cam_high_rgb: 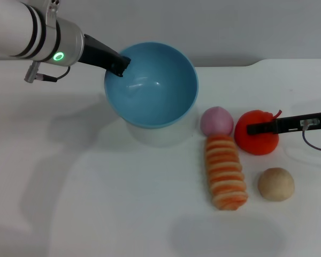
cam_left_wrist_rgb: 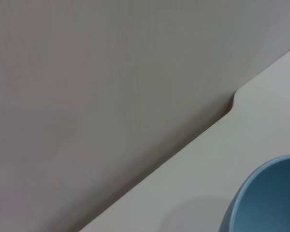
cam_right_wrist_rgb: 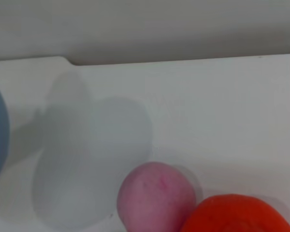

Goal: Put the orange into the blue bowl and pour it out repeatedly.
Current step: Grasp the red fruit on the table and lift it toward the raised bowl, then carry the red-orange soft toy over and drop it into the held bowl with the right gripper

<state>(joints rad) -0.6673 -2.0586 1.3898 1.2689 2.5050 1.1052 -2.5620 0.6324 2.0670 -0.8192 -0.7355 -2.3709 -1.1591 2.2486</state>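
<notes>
Light-blue, smooth and deep, the round plastic blue bowl (cam_high_rgb: 151, 85) is tilted, with its plain inside turned toward the head camera. The left pincer (cam_high_rgb: 119, 65) has hold of it at the rim: its dark fingers are closed over the edge on the side nearest that arm. No fruit lies inside the bowl. In the left wrist view only a curved piece of the bowl (cam_left_wrist_rgb: 266, 200) shows, over the white worktop (cam_left_wrist_rgb: 203, 164).

On the other side the right pincer (cam_high_rgb: 252, 129) reaches in from the edge of the head view. Its thin dark finger (cam_high_rgb: 267, 128) lies across the top of the bright red-orange, slightly crinkled toy orange (cam_high_rgb: 255, 138), and its tip ends over the middle of the fruit. I cannot tell if this pincer is open or closed, or if it truly grips the fruit. The orange rests on the worktop, right under the pincer and well apart from the bowl.

Just beside this pincer's tip, on the bowl's side, sits a round pink toy ball (cam_high_rgb: 216, 121), close to the orange; the right wrist view shows the two together (cam_right_wrist_rgb: 157, 200) (cam_right_wrist_rgb: 241, 215). Below the pink ball lies a long orange-and-cream striped roll (cam_high_rgb: 224, 172). A smaller tan ball (cam_high_rgb: 276, 184) rests near the orange, on the side toward the robot.
</notes>
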